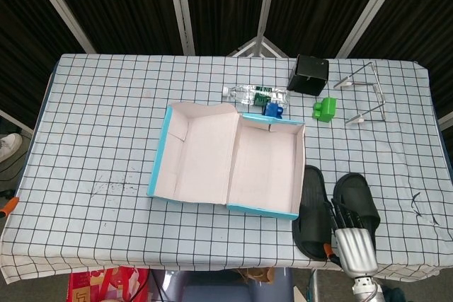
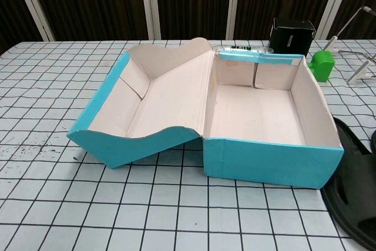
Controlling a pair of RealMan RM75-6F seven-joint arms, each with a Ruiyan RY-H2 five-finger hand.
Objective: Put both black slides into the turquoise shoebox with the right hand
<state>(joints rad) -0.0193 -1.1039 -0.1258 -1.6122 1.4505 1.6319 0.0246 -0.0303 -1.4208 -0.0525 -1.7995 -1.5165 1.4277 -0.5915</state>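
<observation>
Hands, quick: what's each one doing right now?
Left hand: only its thumb tip shows, at the head view's left edge.
Right hand: over the black slides; gripping neither.
</observation>
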